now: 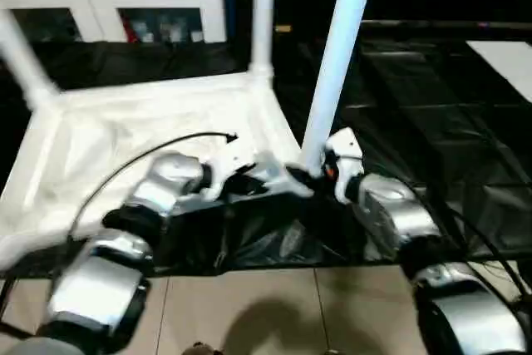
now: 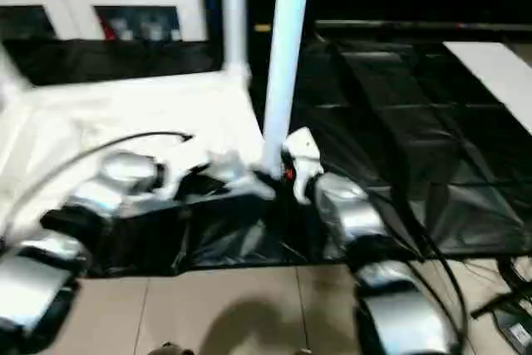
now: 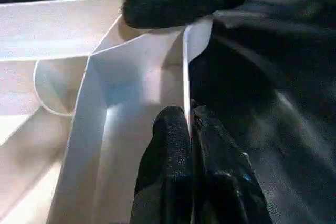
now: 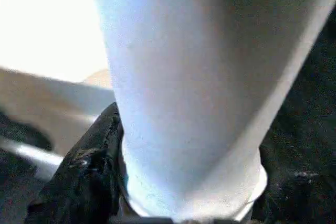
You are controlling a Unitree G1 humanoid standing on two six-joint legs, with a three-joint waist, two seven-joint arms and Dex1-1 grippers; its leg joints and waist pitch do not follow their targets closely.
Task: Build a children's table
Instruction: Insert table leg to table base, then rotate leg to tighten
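No text, label, brand, number or sign can be read anywhere. The white tabletop point(image 1: 158, 135) and its tube legs point(image 1: 337, 60) are plain and unmarked. Behind the glass doors of the white cabinet point(image 1: 108, 2) stand small coloured items (one red) that may carry print, but they are too blurred to make out.

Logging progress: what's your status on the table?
Left gripper shut on white plastic tabletop rim. Right gripper around white tube leg at near corner. Two legs seated. Nothing obstructing.
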